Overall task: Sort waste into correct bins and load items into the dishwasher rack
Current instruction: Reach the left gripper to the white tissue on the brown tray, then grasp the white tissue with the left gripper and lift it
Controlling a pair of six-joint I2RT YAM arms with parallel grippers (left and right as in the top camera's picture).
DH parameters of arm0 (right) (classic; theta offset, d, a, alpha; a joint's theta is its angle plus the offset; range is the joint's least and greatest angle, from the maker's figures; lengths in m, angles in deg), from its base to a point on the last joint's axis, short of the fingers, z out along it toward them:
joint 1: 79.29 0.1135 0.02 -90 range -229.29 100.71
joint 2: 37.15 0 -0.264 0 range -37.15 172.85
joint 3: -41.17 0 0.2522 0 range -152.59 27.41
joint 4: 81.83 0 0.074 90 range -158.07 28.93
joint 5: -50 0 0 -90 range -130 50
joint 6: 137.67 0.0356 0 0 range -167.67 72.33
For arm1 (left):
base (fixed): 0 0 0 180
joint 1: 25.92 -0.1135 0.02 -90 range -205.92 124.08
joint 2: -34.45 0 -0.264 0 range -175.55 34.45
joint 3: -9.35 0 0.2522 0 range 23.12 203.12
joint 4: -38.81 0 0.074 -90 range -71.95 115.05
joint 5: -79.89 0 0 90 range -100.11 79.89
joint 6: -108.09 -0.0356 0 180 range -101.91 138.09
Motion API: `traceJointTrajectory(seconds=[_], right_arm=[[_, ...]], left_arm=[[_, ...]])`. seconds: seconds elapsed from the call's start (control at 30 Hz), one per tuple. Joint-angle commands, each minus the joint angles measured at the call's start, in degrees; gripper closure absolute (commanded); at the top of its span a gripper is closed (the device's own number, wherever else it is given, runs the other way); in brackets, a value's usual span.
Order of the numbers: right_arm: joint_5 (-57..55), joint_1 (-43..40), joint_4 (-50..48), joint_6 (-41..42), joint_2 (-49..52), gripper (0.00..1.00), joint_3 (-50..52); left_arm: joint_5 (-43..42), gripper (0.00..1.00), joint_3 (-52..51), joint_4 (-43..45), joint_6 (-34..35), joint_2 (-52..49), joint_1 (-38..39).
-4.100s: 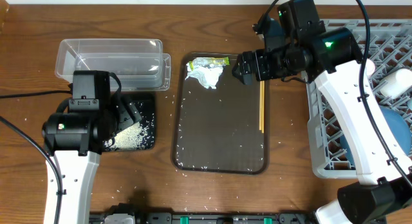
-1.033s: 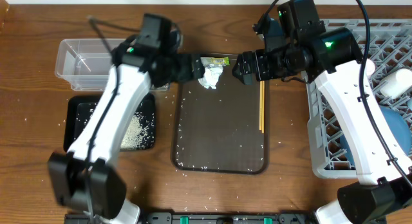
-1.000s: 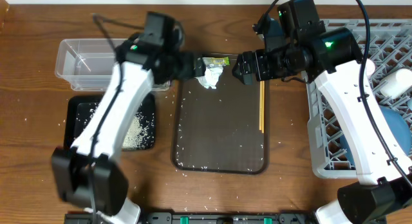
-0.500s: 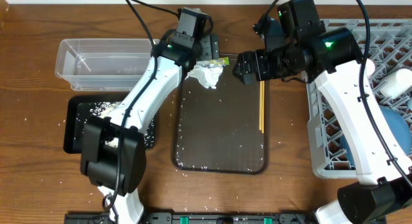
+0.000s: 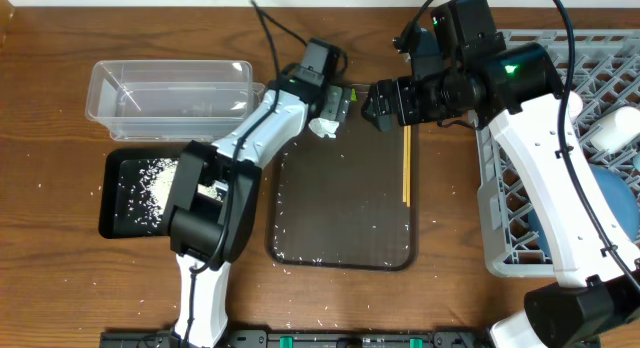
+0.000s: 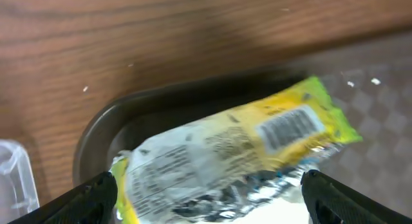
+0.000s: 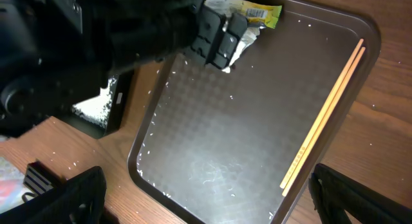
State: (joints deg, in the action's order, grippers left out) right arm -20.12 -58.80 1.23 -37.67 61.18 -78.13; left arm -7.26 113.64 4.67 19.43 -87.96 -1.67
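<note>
The green-yellow snack wrapper [image 6: 238,143] lies at the far left corner of the brown serving tray [image 5: 345,203], with the crumpled white tissue [image 5: 321,126] against it. My left gripper [image 5: 335,103] is open and sits low over the wrapper, one finger on each side [image 6: 209,198]. My right gripper [image 5: 375,103] is open and empty above the tray's far right [image 7: 212,198]. The chopsticks [image 5: 406,163] lie along the tray's right edge. Rice grains [image 5: 150,183] lie in the black tray [image 5: 112,203]. The clear tub [image 5: 170,88] stands behind it. The dishwasher rack [image 5: 500,188] is at right.
A blue dish [image 5: 612,210] and a white cup [image 5: 620,128] sit in the rack. Loose rice grains [image 5: 330,258] are scattered along the brown tray's near edge and on the table around it. My left arm stretches from the black tray to the brown tray's far corner.
My left arm has swung from over the black tray, past the clear tub, to the brown tray's far left corner, and now sits over the wrapper. The right arm has not moved.
</note>
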Motion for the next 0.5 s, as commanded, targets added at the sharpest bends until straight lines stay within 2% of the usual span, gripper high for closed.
traceJointTrajectory(seconds=[0.0, 0.1, 0.47], right_arm=[[0.0, 0.6, -0.1, -0.7, -0.3, 0.01, 0.0], [0.0, 0.6, -0.1, -0.7, -0.3, 0.01, 0.0], [0.0, 0.6, -0.1, -0.7, -0.3, 0.01, 0.0]], left_arm=[[0.8, 0.06, 1.1, 0.3, -5.4, 1.0, 0.3], [0.6, 0.07, 0.5, 0.3, -6.2, 0.9, 0.3], [-0.9, 0.08, -1.0, 0.3, -15.9, 0.6, 0.3]])
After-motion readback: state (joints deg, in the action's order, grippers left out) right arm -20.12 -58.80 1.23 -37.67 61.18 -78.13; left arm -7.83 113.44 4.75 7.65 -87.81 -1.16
